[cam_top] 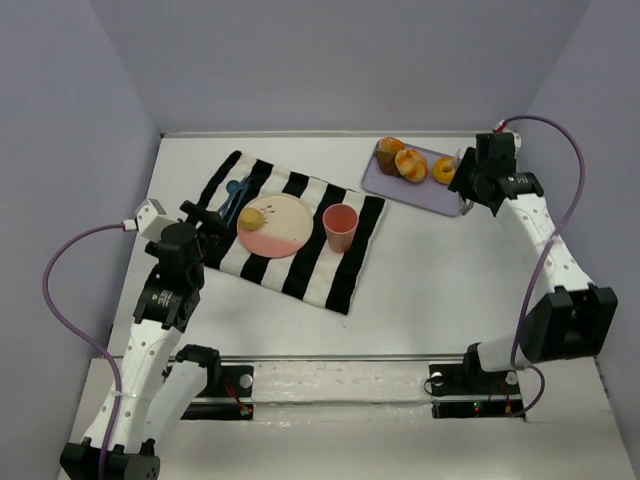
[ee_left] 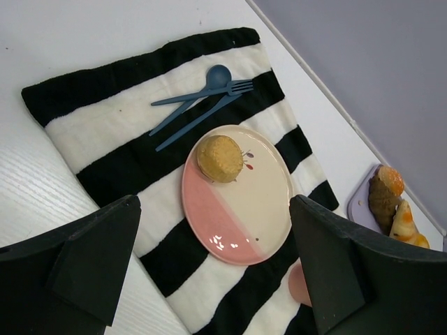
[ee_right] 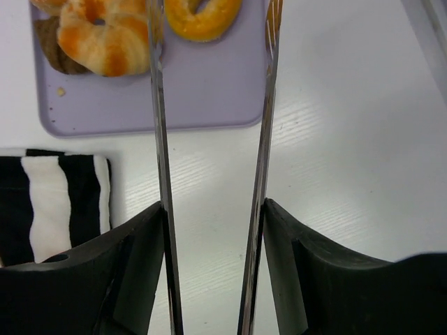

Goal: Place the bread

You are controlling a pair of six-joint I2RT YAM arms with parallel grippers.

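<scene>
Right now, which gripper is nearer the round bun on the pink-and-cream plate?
Left. The left gripper sits just left of the round bun at the striped cloth's edge; the right gripper is far right, over the lavender tray.

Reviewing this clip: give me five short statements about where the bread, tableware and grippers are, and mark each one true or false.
1. A round bread piece lies on the pink and cream plate. True.
2. The right gripper holds metal tongs over the lavender tray. True.
3. The blue fork and spoon lie on the tray. False: they lie on the striped cloth, beside the plate.
4. The left gripper is shut on the bread. False: it is open, apart from the bread, holding nothing.
5. The pink cup stands on the bare table. False: it stands on the striped cloth, next to the plate.
</scene>
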